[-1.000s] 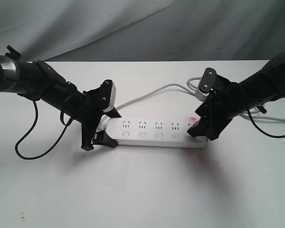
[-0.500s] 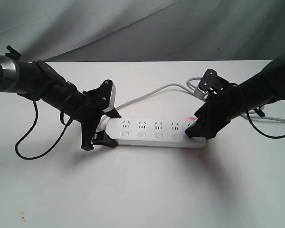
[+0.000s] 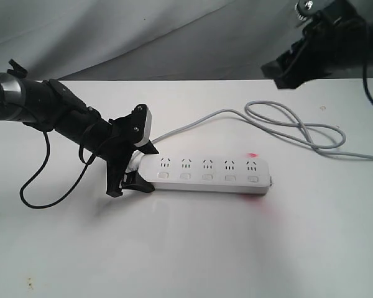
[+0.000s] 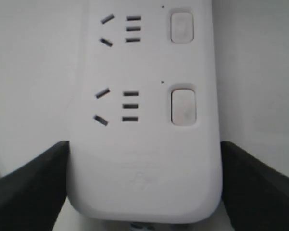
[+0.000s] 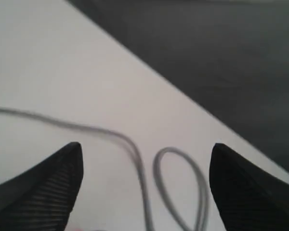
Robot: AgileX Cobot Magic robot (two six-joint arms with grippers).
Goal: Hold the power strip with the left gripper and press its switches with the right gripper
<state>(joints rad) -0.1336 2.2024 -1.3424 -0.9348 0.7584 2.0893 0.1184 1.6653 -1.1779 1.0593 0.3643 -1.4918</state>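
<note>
The white power strip (image 3: 205, 172) lies flat across the middle of the table, with its five switches (image 3: 207, 177) in a row below the sockets. My left gripper (image 3: 143, 169) is shut on the strip's left end, one black finger on each long side. In the left wrist view the strip (image 4: 144, 62) fills the gap between the fingers (image 4: 33, 183), and two switches (image 4: 183, 106) show. My right gripper (image 3: 286, 71) hangs high at the back right, well clear of the strip. Its jaws stand open (image 5: 145, 147) over the grey cord (image 5: 156, 163). A red spot (image 3: 253, 154) glows by the rightmost socket.
The grey cord (image 3: 286, 118) loops over the table behind and to the right of the strip. A black cable (image 3: 34, 186) hangs from the left arm down to the tabletop. A grey cloth (image 3: 174, 37) hangs behind the table's far edge.
My right gripper has lifted off the strip's right end and swung up and back to the top right. The left gripper and the strip have not moved.
</note>
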